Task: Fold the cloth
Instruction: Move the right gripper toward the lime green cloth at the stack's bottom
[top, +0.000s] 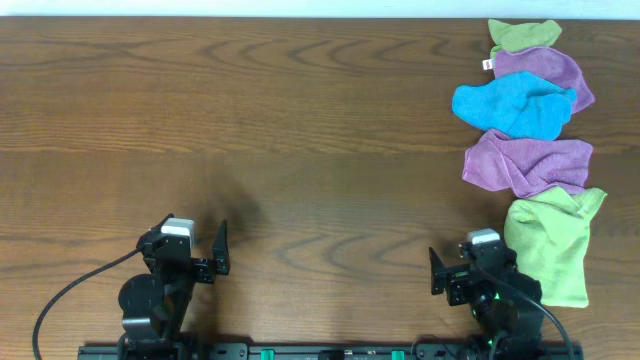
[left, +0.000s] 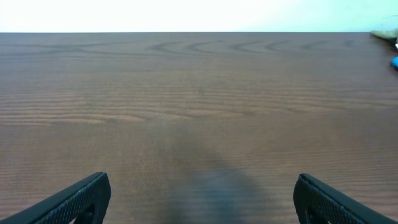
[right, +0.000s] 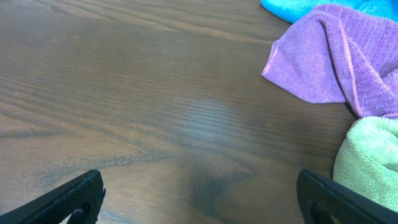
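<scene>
- Left pincer (left: 202, 186): we found its jaws spread wide and empty, with only bare table (top: 300, 120) between and ahead of them.
- Right pincer (right: 199, 183): here too we saw the jaws parted wide, with nothing between them.
- The cloth (top: 552, 245): lime-green and rumpled, it lay just to the right of the right pincer, touched by neither finger. It was well to the right of the left pincer.
- Near purple cloth (top: 528, 162): crumpled, it sat ahead and to the right of the right pincer, touching the far edge of the cloth.
- Blue cloth (top: 515, 105), far purple cloth (top: 545, 70) and second green cloth (top: 524, 35): we noted these continuing the row farther ahead of the right pincer, each touching the next.
</scene>
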